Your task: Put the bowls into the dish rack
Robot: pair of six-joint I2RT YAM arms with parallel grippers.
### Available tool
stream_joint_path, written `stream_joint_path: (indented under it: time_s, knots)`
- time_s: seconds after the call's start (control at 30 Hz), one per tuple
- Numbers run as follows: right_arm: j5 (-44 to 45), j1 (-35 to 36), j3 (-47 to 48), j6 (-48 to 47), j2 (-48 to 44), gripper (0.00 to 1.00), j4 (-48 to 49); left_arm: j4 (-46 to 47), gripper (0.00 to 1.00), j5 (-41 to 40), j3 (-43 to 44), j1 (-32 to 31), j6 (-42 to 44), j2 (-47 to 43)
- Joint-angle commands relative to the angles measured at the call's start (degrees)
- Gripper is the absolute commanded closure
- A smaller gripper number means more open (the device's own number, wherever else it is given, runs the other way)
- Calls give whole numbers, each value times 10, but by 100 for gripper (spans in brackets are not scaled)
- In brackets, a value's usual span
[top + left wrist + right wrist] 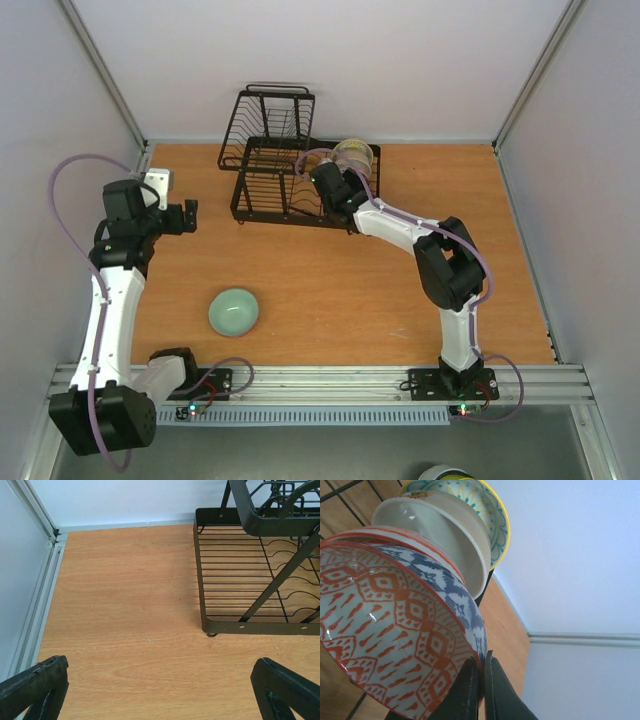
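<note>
Four bowls stand on edge in a row at the right end of the black wire dish rack. The right wrist view shows a red-and-white patterned bowl nearest, a red-rimmed bowl behind it, then a cream-inside bowl, and a teal-and-yellow bowl farthest. My right gripper is shut on the rim of the red-and-white bowl. A mint green bowl sits upright on the table, near the left arm. My left gripper hangs open and empty over bare wood, left of the rack.
The wooden table is walled on three sides by pale panels. The rack's raised upper basket stands at the back, against the rear wall. A metal rail runs along the near edge at the arm bases.
</note>
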Motion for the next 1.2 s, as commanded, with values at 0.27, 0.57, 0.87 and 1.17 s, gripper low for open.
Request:
stream_joint_path:
  time_s: [0.27, 0.57, 0.87, 1.17]
  knots:
    - [47, -9, -127, -250, 0, 99, 415, 6, 1, 0, 14, 3, -4, 2]
    - [15, -8, -179, -214, -25, 99, 383, 8, 1, -1, 14, 3, -5, 0]
    - [-75, -7, -187, -137, -81, 99, 222, 10, 1, -5, 14, 3, -4, -3]
    - [-110, -7, -172, -91, -92, 99, 135, 10, 1, -6, 15, 3, -5, -5]
